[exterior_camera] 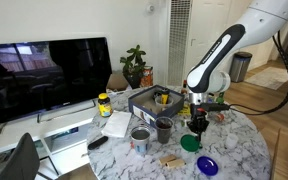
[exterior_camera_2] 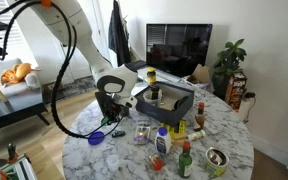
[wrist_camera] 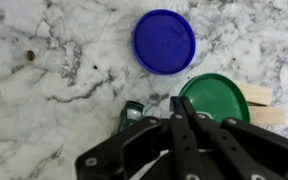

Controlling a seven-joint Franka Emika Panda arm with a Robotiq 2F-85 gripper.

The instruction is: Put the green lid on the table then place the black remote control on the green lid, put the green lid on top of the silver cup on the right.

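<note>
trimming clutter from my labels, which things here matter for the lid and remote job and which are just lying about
Job: green lid, black remote control, silver cup or the darker cup beside it, can't tell which is meant.
Lying about: blue lid, wooden block, yellow bottle, tray, TV, plant.

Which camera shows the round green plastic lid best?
The wrist view: the round green plastic lid appears close and from above, with its lower edge hidden. Exterior view 2 shows only a tiny green spot.
</note>
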